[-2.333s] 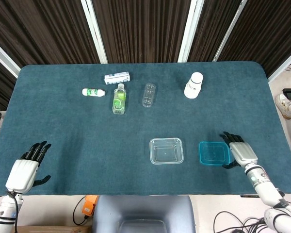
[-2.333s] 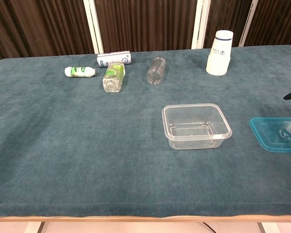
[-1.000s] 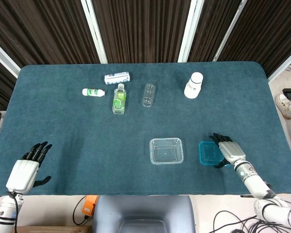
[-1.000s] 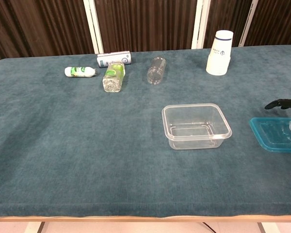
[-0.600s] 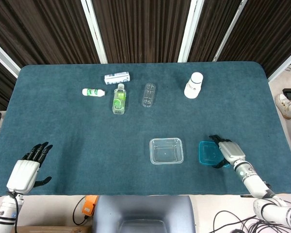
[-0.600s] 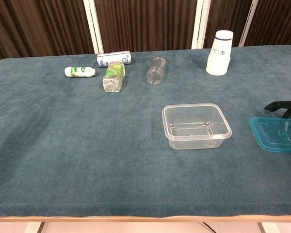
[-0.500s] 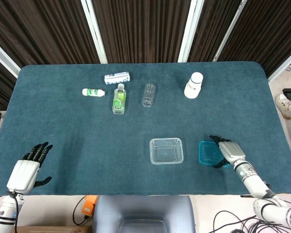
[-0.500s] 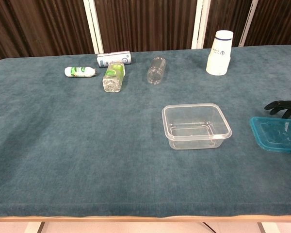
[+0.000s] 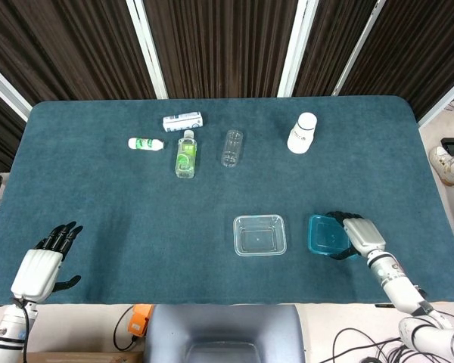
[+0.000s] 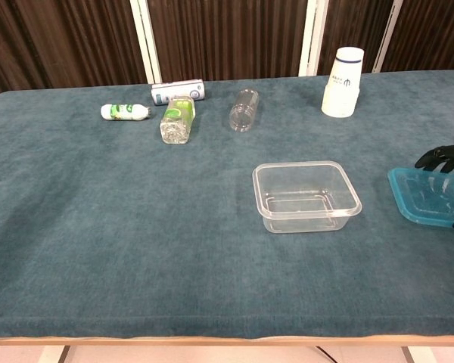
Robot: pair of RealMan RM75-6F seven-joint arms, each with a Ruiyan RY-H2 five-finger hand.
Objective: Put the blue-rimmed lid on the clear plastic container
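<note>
Head view: the right hand (image 9: 361, 236) held the blue-rimmed lid (image 9: 325, 235) by its right side near the front edge of the tabletop (image 9: 98, 212), right of centre, dark fingers over the far rim and thumb at the near one. In the chest view the lid's free left edge appeared raised, so the piece looked lifted and tilted rather than flat on the cloth.

Clear plastic container (image 9: 259, 234): open side up, just left of the lid, near the front edge, apart from it.

Step in hand, as judged: carrying the lid leftward over the container. To do it well, level the lid first, line its corners with the container's corners, lower it straight and press only once all sides are seated; the light tub would likely slide if pushed sideways.

Left hand (image 9: 39, 266): held above the front left corner, fingers apart, holding nothing.

Surface: dark teal cloth over the whole top. Toward the back edge stood a stack of white paper cups; left of it lay a clear tube (image 9: 231, 147), a green-labelled bottle (image 9: 185, 153), a small white bottle (image 9: 147, 143) and a white can (image 9: 182, 121).

Room: dark slatted wall with white uprights behind the table.
</note>
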